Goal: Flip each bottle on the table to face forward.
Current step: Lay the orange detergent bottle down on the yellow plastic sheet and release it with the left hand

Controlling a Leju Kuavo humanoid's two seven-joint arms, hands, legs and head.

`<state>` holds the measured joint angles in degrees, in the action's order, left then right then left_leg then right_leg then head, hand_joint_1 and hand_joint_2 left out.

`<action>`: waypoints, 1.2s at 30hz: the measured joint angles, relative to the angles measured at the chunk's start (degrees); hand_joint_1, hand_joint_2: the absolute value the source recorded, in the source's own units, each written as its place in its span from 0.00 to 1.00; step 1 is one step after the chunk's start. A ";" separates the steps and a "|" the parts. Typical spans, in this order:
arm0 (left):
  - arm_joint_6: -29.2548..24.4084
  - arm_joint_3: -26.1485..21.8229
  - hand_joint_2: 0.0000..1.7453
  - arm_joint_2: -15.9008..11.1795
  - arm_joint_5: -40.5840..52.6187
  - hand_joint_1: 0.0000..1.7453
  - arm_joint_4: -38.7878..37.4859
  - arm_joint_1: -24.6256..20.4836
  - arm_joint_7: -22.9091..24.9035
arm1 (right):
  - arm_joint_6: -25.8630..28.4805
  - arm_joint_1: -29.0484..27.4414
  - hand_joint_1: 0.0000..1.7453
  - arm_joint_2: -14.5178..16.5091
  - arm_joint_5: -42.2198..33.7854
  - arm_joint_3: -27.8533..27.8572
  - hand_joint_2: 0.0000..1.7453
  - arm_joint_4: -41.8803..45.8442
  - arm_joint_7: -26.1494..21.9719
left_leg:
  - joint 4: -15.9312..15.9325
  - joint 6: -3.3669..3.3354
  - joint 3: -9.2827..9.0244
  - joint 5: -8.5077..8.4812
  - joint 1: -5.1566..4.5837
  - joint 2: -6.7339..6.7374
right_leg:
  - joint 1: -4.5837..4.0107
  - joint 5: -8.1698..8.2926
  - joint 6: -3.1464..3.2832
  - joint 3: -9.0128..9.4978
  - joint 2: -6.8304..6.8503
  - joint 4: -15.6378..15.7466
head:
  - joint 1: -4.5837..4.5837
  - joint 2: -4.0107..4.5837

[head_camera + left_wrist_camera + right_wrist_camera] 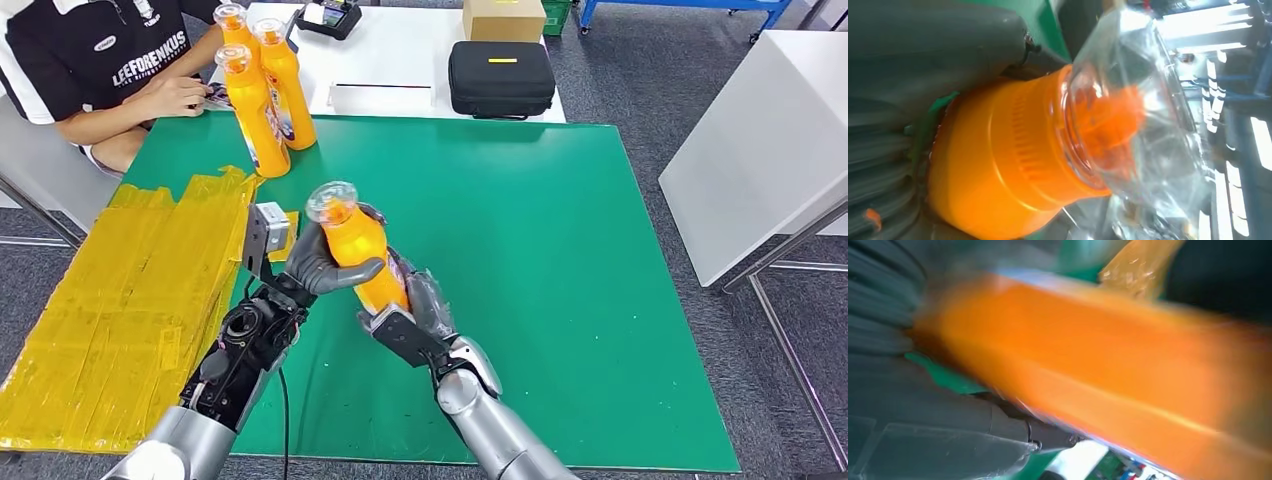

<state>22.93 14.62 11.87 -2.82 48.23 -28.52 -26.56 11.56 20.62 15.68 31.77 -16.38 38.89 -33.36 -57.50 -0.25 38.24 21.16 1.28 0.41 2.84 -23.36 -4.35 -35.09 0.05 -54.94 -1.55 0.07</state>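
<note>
The green table mat (pixel 560 280) spans the middle; crinkled yellow plastic sheeting (pixel 120 300) lies at its nine o'clock. Three orange juice bottles (pixel 262 90) stand upright at eleven o'clock, beside a seated person (pixel 100 70). A fourth orange juice bottle (pixel 358 245) tilts above the mat's centre-left, clear cap toward twelve. The left hand (pixel 320 265) grasps its upper body; the right hand (pixel 415 310) grasps its base.

One bottle (pixel 356 243) sits above the near middle of the mat (pixel 560 250), three bottles (pixel 262 90) stand at its far left corner, and a case (pixel 500 78) lies on the table (pixel 400 60) beyond.
</note>
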 joint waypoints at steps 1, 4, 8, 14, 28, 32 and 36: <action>-1.12 0.01 1.00 0.00 0.73 1.00 0.10 0.24 -0.02 | 0.01 -0.69 0.00 -0.03 -0.19 -0.14 1.00 1.37 -0.05 | 0.00 0.00 0.01 0.00 0.00 0.00 | 0.00 0.00 0.00 0.00 0.01 0.00 | 0.01 0.00; -6.29 0.02 1.00 -0.06 4.06 1.00 1.32 1.55 -0.30 | -0.72 -3.82 0.00 -0.28 -1.41 -0.37 1.00 7.81 0.39 | 0.00 0.00 0.03 0.01 0.00 -0.01 | 0.00 -0.01 0.00 -0.02 0.01 0.00 | 0.02 0.00; -10.63 0.02 1.00 -0.37 7.43 1.00 3.82 3.58 -0.49 | -2.26 -8.12 0.00 -1.06 -2.45 -0.86 1.00 17.21 1.57 | 0.00 0.00 0.07 0.02 0.00 -0.01 | 0.00 -0.02 0.01 -0.06 0.01 0.00 | 0.02 0.00; -18.87 0.03 1.00 -1.18 16.90 1.00 8.82 6.54 -0.17 | -3.48 -12.47 0.00 -2.63 -5.55 -1.72 1.00 29.18 2.38 | 0.00 0.01 0.07 0.02 0.00 -0.01 | 0.00 -0.02 0.01 -0.06 0.01 0.01 | 0.01 0.00; -51.10 -0.80 1.00 -2.98 64.63 1.00 15.91 8.25 14.90 | -4.17 -17.24 0.00 -5.29 -9.34 -1.89 1.00 45.36 4.54 | 0.00 0.00 0.06 0.01 0.00 -0.01 | 0.00 -0.01 0.01 -0.05 0.01 0.01 | 0.02 0.00; -51.37 -0.87 1.00 -3.16 65.95 1.00 15.98 8.25 15.54 | -4.14 -17.55 0.00 -5.41 -9.36 -1.91 1.00 46.29 4.55 | 0.00 0.00 0.06 0.01 0.00 -0.01 | 0.00 -0.01 0.01 -0.05 0.01 0.01 | 0.02 0.00; -52.31 -1.87 1.00 -3.26 75.25 1.00 15.75 8.03 19.09 | -4.62 -17.63 0.00 -5.62 -10.16 -1.98 1.00 47.13 5.10 | 0.00 0.00 0.06 0.01 0.00 0.00 | 0.00 -0.01 0.01 -0.05 0.01 0.01 | 0.01 0.00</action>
<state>-29.38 12.75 8.61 72.43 63.99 -20.49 -7.48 6.94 2.98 10.06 21.61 -18.37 86.02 -28.27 -57.50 -0.25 38.30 21.17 1.29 0.41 2.84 -23.37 -4.35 -35.15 0.06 -54.93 -1.54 0.07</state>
